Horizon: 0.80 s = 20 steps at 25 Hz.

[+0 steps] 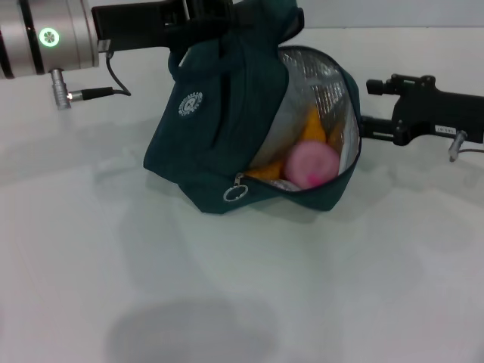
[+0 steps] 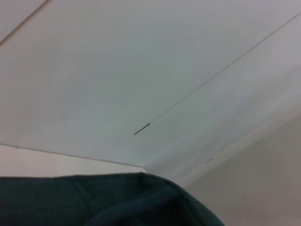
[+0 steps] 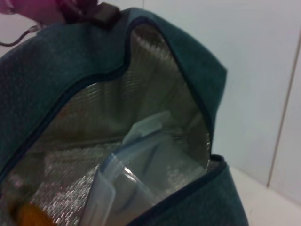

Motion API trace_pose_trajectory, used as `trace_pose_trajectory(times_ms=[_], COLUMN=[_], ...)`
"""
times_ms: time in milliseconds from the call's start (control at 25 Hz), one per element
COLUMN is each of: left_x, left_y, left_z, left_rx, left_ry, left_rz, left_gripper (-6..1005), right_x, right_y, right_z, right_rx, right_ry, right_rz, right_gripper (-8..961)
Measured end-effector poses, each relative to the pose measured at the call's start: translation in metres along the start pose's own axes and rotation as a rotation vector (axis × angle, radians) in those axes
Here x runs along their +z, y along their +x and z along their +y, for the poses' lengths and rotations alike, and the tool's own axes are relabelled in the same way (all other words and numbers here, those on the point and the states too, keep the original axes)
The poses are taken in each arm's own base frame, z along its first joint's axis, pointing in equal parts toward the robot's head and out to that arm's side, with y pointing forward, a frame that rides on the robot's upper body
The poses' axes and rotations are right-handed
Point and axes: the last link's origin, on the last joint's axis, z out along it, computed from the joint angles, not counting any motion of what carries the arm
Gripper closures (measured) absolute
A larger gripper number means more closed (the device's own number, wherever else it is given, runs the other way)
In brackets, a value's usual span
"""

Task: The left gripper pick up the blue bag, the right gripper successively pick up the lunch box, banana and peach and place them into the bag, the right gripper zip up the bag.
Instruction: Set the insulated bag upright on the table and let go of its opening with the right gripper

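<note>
The blue bag hangs tilted over the white table, its mouth open toward the right, showing silver lining. My left gripper is shut on the bag's top handle; bag fabric fills the bottom of the left wrist view. Inside lie the pink peach and, behind it, the orange-yellow banana. The lunch box leans deep inside the bag, beside a bit of banana. My right gripper hovers open just outside the bag's right rim, holding nothing.
A round zipper ring dangles at the lower front end of the bag's opening. The left arm's cable and metal plug hang at the upper left. White table stretches in front of the bag.
</note>
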Motion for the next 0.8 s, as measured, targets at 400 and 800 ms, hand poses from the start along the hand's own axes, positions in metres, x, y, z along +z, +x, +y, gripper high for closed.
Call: trace_pose_trajectory(times_ms=[400, 800], left_x=[-0.003, -0.012], left_y=[-0.002, -0.011], left_z=[-0.001, -0.008], left_rx=[-0.005, -0.031], left_ry=[-0.001, 0.007], left_rz=[0.001, 0.009], left_gripper=[932, 932], right_x=[-0.027, -0.066], right_y=[-0.002, -0.006], right_z=[-0.015, -0.001], right_rx=[0.005, -0.048], right_ry=[0.233, 0.246], right_rz=[-0.235, -0.439], right_gripper=[448, 830])
